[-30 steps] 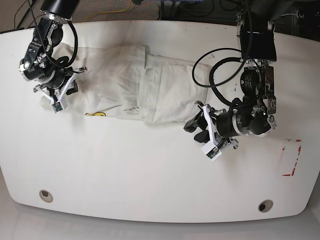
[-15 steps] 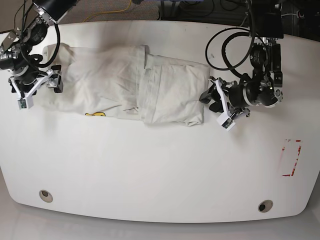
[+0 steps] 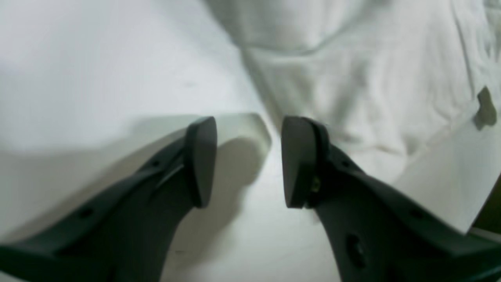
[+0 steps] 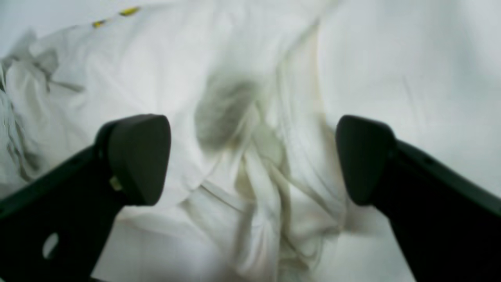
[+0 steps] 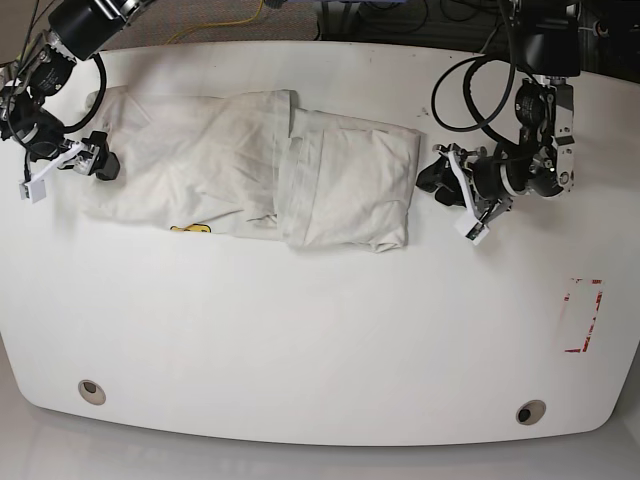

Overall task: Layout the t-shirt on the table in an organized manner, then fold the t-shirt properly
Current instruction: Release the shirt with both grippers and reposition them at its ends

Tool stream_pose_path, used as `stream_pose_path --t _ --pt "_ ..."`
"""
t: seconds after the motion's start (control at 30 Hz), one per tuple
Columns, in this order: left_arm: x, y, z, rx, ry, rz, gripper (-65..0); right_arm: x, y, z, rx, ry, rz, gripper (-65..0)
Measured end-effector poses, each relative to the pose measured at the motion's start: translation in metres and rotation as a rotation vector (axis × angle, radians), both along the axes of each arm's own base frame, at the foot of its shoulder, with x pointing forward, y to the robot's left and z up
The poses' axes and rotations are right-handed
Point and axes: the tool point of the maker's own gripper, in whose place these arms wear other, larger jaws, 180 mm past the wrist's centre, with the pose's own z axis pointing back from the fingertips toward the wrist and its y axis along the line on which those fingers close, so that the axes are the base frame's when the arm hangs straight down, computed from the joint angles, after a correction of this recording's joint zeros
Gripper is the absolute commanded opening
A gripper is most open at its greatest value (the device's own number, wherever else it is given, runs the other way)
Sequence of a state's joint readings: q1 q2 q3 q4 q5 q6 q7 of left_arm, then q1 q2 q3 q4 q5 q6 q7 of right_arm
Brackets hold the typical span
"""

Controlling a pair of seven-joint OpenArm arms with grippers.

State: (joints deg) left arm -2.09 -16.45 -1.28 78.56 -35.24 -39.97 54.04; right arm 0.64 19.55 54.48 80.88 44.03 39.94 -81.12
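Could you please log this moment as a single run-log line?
t-shirt: lengthwise strip on table | left gripper: open, empty | right gripper: open, empty

- I'm seeing a yellow cord (image 5: 225, 22) lying on the floor at the top of my base view, running slantwise up to the right.
- Grey-brown floor (image 5: 190, 12) is showing around that cord.
- A dark tangle of black cables (image 5: 400, 15) is sitting at top centre, right of the yellow cord; details too dark to tell.
- A pale glossy strip of flooring (image 5: 300, 462) is showing along the bottom edge.
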Motion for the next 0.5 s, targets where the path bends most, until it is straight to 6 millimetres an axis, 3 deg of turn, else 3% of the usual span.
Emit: stream_pose_path --t 0.33,0.5 --pt "0.002 0.008 0.001 0.001 -0.001 0.007 -39.3 -0.003 -0.013 -0.007 0.061 0.02 -0.024 0.0" --pt "-0.001 0.014 0.015 0.046 -0.007 -0.017 -39.3 0.0 -0.01 -0.007 0.07 0.011 -0.022 0.0"
